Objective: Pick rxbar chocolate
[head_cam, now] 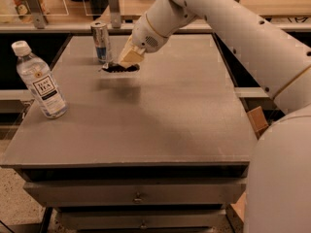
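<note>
Single view from high on the robot's own side of the desk (194,130), angled down and forward across the top toward the counter (272,21) behind. Close in: near edge and drawer fronts (136,192) at the bottom of frame, the white arm (233,28) bulking large along the right and reaching away from the lens. Far left of centre, the pincer (127,61) clamped on the rxbar chocolate (116,68), just beside the can (101,41).

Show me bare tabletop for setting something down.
Free: middle and right of the table, from the bottle to the right edge. Crowded: back left, where the gripper, jaws shut on the rxbar chocolate, hangs beside the can.
</note>
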Controlling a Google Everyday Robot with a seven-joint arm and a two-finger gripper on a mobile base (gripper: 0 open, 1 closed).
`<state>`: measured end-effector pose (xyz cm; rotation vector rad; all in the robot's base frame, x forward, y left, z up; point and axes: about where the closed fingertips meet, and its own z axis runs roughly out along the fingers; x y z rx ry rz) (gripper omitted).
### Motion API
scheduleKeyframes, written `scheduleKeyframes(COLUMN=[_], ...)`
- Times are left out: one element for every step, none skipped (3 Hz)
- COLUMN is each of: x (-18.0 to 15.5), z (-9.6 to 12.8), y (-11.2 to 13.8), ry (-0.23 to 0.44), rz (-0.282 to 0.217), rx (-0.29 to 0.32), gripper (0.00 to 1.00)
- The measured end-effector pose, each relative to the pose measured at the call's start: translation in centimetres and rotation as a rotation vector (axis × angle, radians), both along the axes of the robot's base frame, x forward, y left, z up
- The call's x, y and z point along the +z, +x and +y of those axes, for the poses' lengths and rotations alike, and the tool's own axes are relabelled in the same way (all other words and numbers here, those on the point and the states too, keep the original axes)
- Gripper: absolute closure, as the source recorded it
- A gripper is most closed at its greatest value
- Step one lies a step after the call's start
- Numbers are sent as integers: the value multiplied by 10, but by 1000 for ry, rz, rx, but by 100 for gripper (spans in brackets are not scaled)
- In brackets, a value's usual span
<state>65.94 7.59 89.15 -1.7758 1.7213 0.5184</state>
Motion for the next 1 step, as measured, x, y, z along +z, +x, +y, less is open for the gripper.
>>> scheduleKeyframes(x=[0], z=[0], y=[0], ry=[0], rz=[0], rx=[0], gripper=[100])
